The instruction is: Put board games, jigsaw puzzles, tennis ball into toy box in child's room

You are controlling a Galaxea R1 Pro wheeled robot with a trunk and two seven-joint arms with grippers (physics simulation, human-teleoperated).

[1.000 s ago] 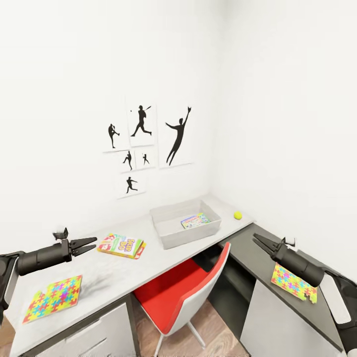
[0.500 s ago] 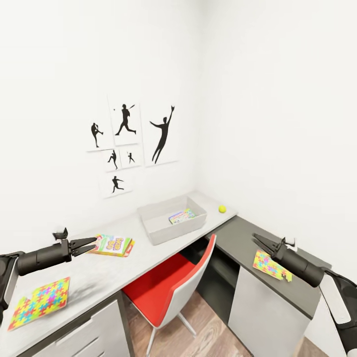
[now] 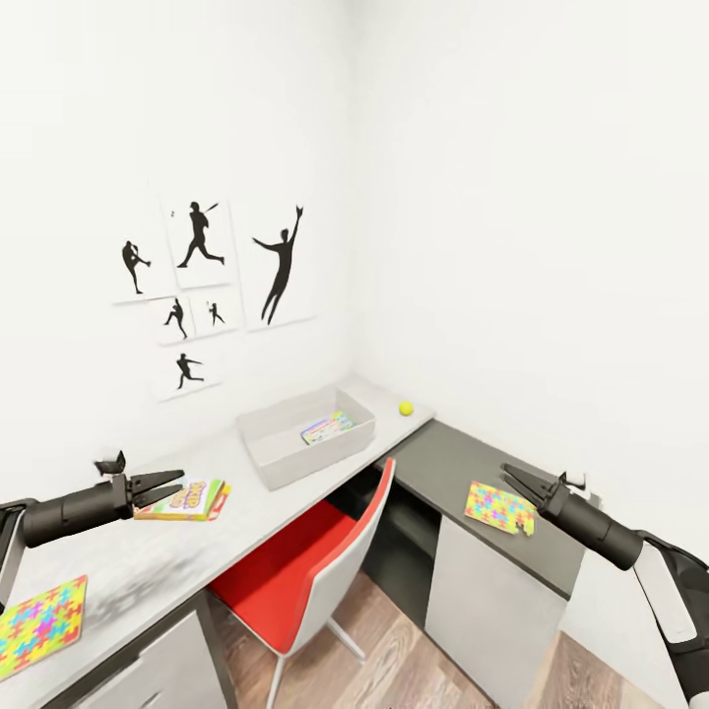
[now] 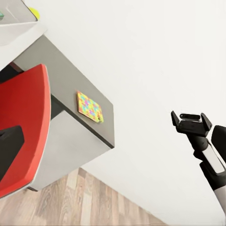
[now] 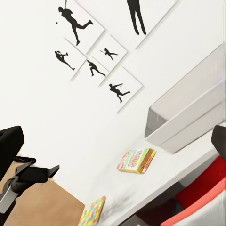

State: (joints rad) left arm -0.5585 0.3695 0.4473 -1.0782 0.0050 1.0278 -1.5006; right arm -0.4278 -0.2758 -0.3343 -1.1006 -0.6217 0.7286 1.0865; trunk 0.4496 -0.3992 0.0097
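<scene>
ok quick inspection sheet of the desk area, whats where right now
surface: white table meets a dark grey side desk at the corner
job's things: toy box holds one small game; SKIP BO box beside it; tennis ball near the corner; one jigsaw puzzle on the white top, another on the side desk
clutter: nothing seen
grippers: left gripper and right gripper open, empty
cables: nothing seen
surroundings: red chair, silhouette pictures, wood floor

White desk (image 3: 295, 492): toy box (image 3: 264, 455) near back corner, tennis ball (image 3: 406, 408) beside it. SKIP BO game (image 3: 184, 498) mid-desk, jigsaw puzzle (image 3: 39, 624) at left end. Second puzzle (image 3: 499, 507) on the dark wing.
</scene>
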